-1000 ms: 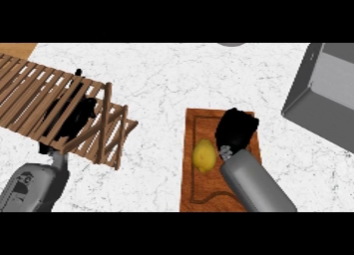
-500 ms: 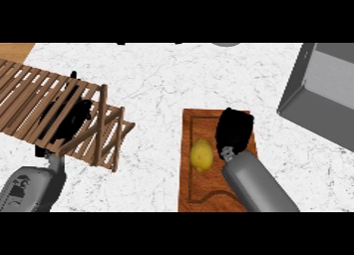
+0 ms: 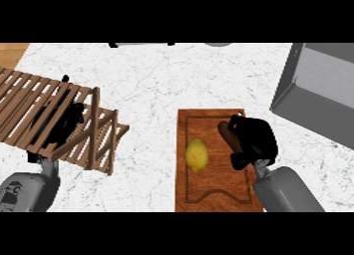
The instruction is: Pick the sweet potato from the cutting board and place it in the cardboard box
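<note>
The black right hand (image 3: 255,142) lies over the long reddish-brown sweet potato (image 3: 225,133), with its fingers curled round it. Only the part of the sweet potato at the hand's left side shows. Both are above the brown wooden cutting board (image 3: 213,191). A yellow oval fruit (image 3: 197,155) lies just left of the hand, so there is only 1 thing still on the board and the grip must not take it. I think the hold should stay complete after lifting. Then the hand should travel forward and to its right, to the big grey box (image 3: 323,94). The black left hand (image 3: 65,122) is behind the slatted wooden crate (image 3: 96,124); I cannot tell its state.
</note>
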{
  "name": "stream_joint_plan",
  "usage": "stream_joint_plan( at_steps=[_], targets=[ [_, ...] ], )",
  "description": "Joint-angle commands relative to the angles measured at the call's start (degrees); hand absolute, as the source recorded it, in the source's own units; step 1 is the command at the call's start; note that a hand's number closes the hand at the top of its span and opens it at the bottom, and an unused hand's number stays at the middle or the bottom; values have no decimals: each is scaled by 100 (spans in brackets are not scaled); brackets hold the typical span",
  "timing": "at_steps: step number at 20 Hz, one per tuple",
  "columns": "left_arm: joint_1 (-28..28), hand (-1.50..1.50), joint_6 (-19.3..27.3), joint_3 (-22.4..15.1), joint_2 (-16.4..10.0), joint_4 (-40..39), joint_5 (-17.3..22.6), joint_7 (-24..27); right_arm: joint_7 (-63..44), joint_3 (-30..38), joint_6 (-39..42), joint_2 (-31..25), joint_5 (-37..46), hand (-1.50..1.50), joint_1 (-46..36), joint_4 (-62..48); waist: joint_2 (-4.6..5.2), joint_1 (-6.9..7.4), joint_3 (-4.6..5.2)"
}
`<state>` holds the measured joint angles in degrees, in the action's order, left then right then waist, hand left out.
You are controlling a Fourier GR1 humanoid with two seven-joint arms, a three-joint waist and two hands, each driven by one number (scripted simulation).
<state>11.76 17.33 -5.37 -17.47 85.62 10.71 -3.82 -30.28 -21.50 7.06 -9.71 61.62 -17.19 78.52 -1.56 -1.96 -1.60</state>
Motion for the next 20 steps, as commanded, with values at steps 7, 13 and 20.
stream_joint_plan(
  at_steps=[7,13,20],
  targets=[
    [-800,0,212,35,-16,-465,-191,-267,432,682,557,-924,-799,150,344,2670,71,-87,168],
    [-720,0,150,124,71,-662,-156,-71,156,1614,1154,-1317,-1406,150,167,3651,134,-56,172],
    [-875,0,81,8,124,-415,-181,-134,24,2735,1680,-1995,-1854,150,37,3977,136,93,165]
  ],
)
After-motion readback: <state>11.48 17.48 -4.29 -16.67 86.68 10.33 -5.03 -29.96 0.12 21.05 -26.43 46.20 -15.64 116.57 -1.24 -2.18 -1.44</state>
